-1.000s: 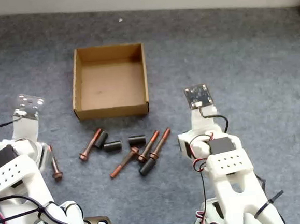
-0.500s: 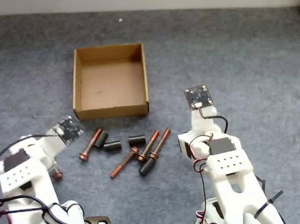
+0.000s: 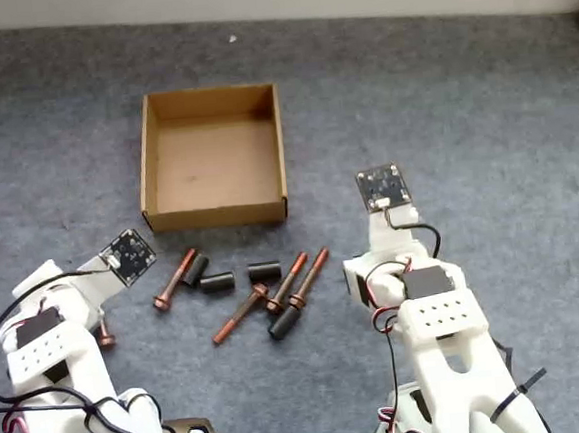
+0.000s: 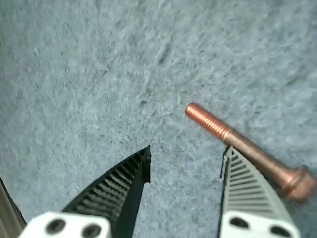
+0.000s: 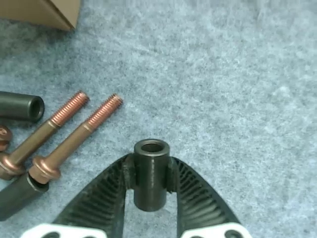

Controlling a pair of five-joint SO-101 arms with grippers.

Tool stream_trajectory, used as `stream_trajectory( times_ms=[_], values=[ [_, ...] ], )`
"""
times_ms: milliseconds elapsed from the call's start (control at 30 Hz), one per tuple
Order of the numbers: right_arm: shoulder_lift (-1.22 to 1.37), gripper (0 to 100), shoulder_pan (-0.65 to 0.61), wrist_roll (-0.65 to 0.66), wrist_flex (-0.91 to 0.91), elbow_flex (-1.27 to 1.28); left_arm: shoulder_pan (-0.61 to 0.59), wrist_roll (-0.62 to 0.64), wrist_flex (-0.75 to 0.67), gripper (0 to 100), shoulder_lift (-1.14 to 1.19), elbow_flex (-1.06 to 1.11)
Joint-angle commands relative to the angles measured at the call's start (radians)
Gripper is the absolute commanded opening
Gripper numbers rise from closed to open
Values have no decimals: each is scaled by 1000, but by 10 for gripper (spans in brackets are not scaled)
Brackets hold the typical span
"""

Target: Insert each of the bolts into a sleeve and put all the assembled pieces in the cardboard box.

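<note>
— How does the left arm (image 3: 53, 335) stand?

— It is at the near left of the grey carpet (image 3: 482, 111). It is bent low, and its wrist turns toward the middle.

— And its jaws?

— The left gripper (image 4: 185, 153) is wide apart and holds nothing. A single bolt (image 4: 247, 148) lies flat on the carpet just beside the pale finger (image 4: 247, 193). The dark finger (image 4: 119, 188) is well apart from it. Whether the pale finger touches the single bolt, I cannot tell.

— Where are the other parts?

— The cardboard box (image 3: 215, 216) sits farther back, a little left of the centre. In front of it, between the two arms, four bolts (image 3: 239, 314) and four sleeves (image 3: 216, 281) lie in a loose group. The head of one bolt touches the end of one sleeve.

— And the right arm (image 3: 429, 311)?

— It is at the near right and points straight away from its base, just beside that group. The right gripper (image 5: 151, 166) is closed around a fifth sleeve (image 5: 151, 176). This sleeve lies along the fingers, with its open end just past the tips.
</note>
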Motion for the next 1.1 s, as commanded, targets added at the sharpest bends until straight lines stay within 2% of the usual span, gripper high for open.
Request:
stream_trajectory(
  times_ms=[0,200,400,467,800,1067],
  values=[
    [-31,5,7,0,-19,-5,-33,-502,-17,250,-4,2],
    [-31,5,7,0,-19,-5,-99,-624,86,250,-12,-7],
    [-31,5,5,0,-19,-7,-96,-621,107,250,-10,7],
    [-31,5,5,0,-19,-7,-61,-618,132,250,-10,10],
    [-31,5,5,0,-19,-7,225,-278,146,250,-10,12],
    [-31,5,5,0,-19,-7,386,-132,143,249,-2,7]
  ],
)
